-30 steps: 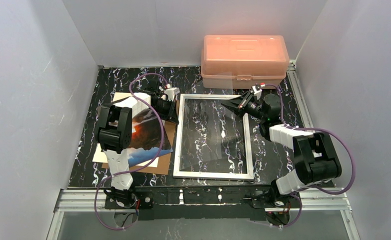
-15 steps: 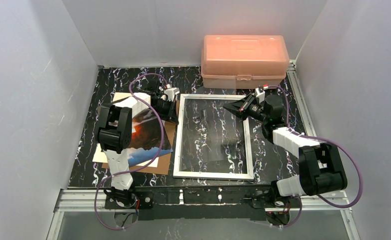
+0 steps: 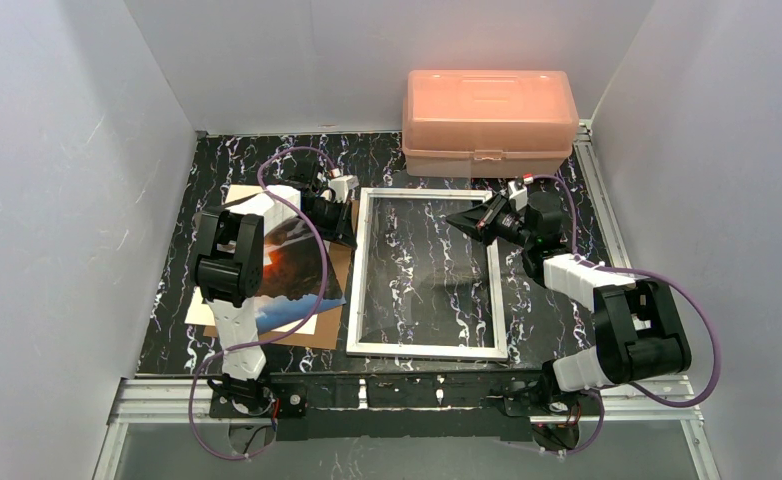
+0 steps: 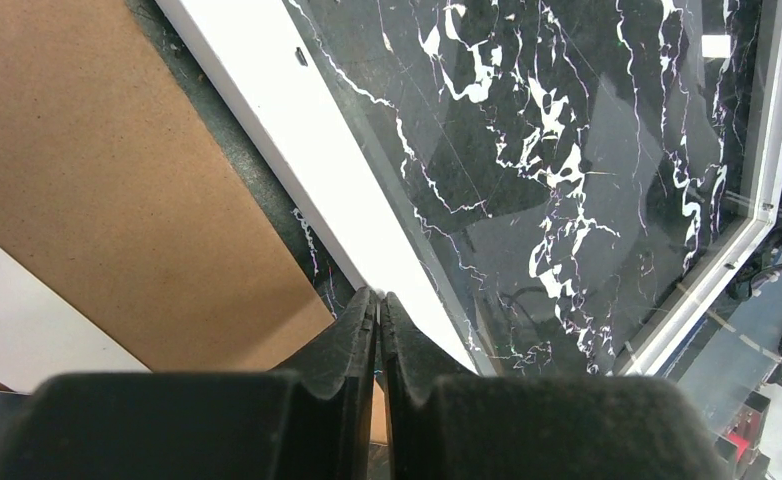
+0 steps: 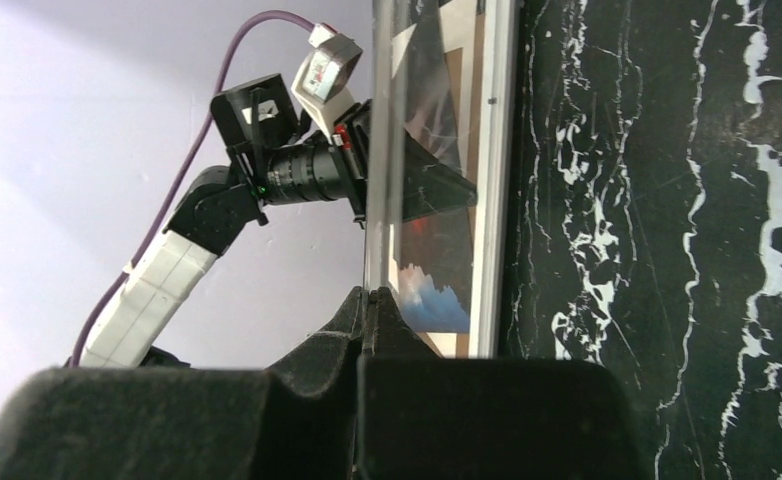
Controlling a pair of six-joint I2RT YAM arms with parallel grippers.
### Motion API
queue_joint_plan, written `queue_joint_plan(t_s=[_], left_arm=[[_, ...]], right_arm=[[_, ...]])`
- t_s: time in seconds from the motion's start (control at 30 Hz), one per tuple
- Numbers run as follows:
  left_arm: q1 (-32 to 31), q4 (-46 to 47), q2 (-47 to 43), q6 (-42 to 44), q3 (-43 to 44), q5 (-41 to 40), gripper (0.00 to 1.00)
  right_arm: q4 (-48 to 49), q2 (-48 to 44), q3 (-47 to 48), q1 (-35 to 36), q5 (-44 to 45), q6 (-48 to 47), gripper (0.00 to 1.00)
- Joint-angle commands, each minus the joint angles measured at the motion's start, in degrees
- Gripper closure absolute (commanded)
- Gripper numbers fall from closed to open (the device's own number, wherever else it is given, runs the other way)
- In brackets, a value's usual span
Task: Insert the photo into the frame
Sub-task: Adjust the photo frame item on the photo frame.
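Overhead view: the left part of the photo (image 3: 292, 262) is hidden under the left arm (image 3: 229, 262), and the brown board (image 3: 338, 265) beneath it shows only at its margins. Count: one photo, one board, one frame (image 3: 355, 285), one pink box (image 3: 489, 110) at upper right, two arms, two purple cables (image 3: 292, 150). The photo lies left of centre on the board, just beside the frame and outside it. The frame occupies the centre of the bench (image 3: 387, 155). The left arm is folded, its left tool (image 3: 345, 232) by the frame's upper left rim. The right arm (image 3: 632, 325) has its elbow at lower right and its wrist turned left, with the right tool (image 3: 454, 217) over the upper right of the pane (image 3: 422, 290). Left wrist view: the tool's bulk is cut off at the bottom edge. The fingers are pressed together with nothing between them, the tips between the board's corner and the white rim. Right wrist view: the fingers are pressed together at bottom centre. A thin clear edge rises from the tips; whether it is pinched cannot be told. Blue-white and orange parts of the photo show beyond the rim.
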Motion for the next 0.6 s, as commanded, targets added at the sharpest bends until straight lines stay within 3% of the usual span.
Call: queue_joint_plan(t_s=[0.0,0.57], left_arm=[[-0.14,-2.28,0.64,0.91,0.15,1.12,0.96],[-0.22,-2.64,0.63,1.18,0.26,1.13,0.98]], right_arm=[[-3.44,-1.12,0.56,0.2,-1.0,-4.42,0.99],[-19.96,-1.29,6.2,-2.79,-2.93,-18.82,0.99]])
